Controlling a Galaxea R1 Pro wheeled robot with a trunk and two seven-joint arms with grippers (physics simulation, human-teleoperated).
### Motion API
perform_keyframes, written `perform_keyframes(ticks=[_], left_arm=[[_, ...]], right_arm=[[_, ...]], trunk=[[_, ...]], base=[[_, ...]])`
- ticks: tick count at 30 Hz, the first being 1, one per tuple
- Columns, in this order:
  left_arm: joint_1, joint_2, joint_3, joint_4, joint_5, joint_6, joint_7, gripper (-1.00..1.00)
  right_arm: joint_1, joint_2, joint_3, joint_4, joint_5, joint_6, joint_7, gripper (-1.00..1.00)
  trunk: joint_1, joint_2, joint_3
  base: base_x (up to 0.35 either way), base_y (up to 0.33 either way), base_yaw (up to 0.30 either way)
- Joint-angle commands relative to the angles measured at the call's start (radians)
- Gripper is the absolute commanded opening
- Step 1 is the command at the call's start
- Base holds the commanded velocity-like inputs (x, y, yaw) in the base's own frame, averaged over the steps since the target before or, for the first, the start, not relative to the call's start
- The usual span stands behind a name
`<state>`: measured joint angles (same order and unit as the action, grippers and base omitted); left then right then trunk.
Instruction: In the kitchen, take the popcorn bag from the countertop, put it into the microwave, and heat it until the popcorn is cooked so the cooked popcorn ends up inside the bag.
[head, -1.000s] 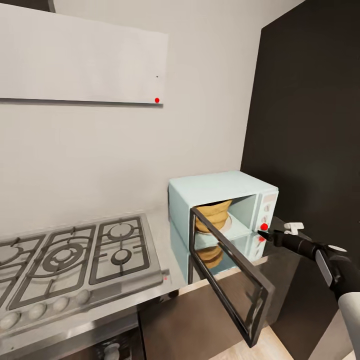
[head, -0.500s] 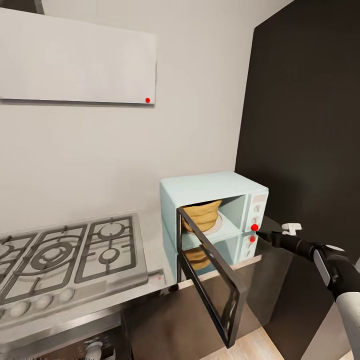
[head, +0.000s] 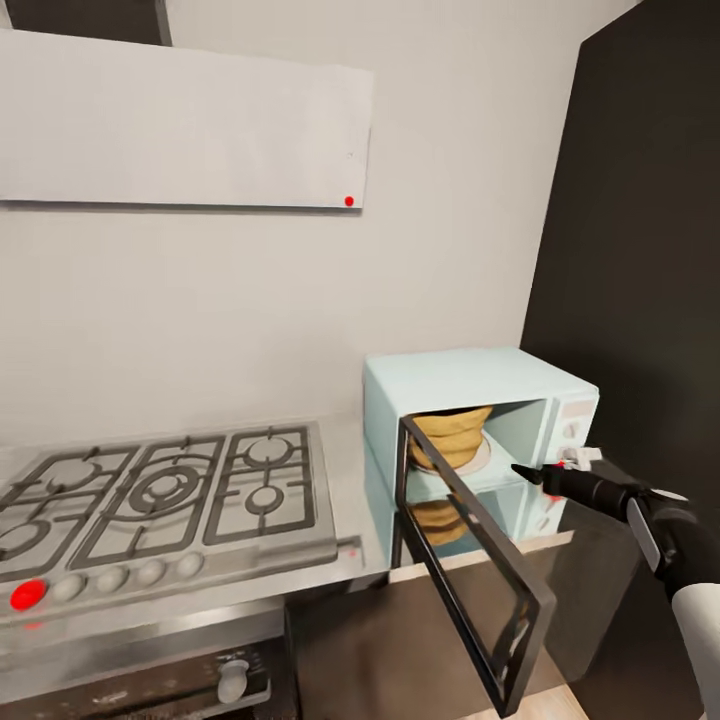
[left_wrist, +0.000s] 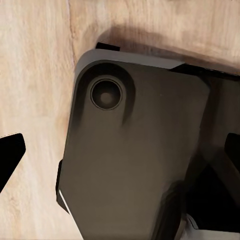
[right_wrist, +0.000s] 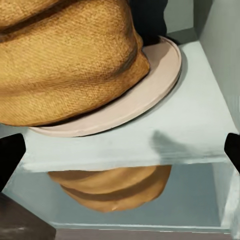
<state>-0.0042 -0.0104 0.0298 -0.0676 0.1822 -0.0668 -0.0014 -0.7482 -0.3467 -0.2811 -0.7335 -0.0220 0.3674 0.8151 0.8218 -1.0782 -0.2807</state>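
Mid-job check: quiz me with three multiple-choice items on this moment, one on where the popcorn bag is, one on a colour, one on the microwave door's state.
1. Where is the popcorn bag?
A. on the gas hob
B. inside the microwave on its round plate
C. in the right gripper

2. What colour is the microwave body?
A. pale mint-blue
B. black
C. red

3. How is the microwave door?
A. shut
B. swung open
C. removed

Answers: 1 B, the right wrist view shows the bag on the plate in the cavity. 2 A, the casing is pale mint-blue in the head view. 3 B, the dark-framed door hangs out over the countertop edge, with the right gripper at the opening.
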Motion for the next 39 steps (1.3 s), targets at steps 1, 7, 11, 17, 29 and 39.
perform_keyframes(ticks=[1, 7, 11, 17, 29, 39], left_arm=[[0.0, 0.0, 0.002, 0.0, 0.005, -0.002, 0.0, 1.0], [0.0, 0.0, 0.002, 0.0, 0.005, -0.002, 0.0, 1.0], [0.0, 0.0, 0.002, 0.0, 0.005, -0.002, 0.0, 1.0], [0.0, 0.0, 0.002, 0.001, 0.005, -0.002, 0.0, 1.0], [0.0, 0.0, 0.002, 0.001, 0.005, -0.002, 0.0, 1.0], [0.0, 0.0, 0.002, 0.002, 0.005, -0.002, 0.0, 1.0]], right_arm=[[0.0, 0.0, -0.003, -0.001, -0.002, 0.01, 0.005, 1.0], [0.0, 0.0, -0.004, -0.002, -0.003, 0.013, 0.006, 1.0], [0.0, 0.001, -0.004, -0.003, -0.006, 0.013, 0.007, 1.0], [0.0, 0.003, -0.003, -0.017, -0.011, 0.007, 0.007, 1.0], [0.0, 0.011, -0.001, -0.051, -0.017, 0.008, 0.007, 1.0], [0.0, 0.157, -0.001, -0.165, 0.04, 0.042, 0.016, 1.0]], trunk=[[0.0, -0.001, -0.001], [0.0, -0.001, -0.001], [0.0, -0.001, -0.001], [0.0, -0.001, -0.001], [0.0, -0.001, -0.001], [0.0, -0.001, -0.001]], base=[[0.0, 0.0, 0.285], [0.0, 0.0, 0.219], [0.0, 0.0, 0.023], [0.0, 0.0, 0.002], [0.0, 0.0, 0.0], [0.0, 0.0, 0.0]])
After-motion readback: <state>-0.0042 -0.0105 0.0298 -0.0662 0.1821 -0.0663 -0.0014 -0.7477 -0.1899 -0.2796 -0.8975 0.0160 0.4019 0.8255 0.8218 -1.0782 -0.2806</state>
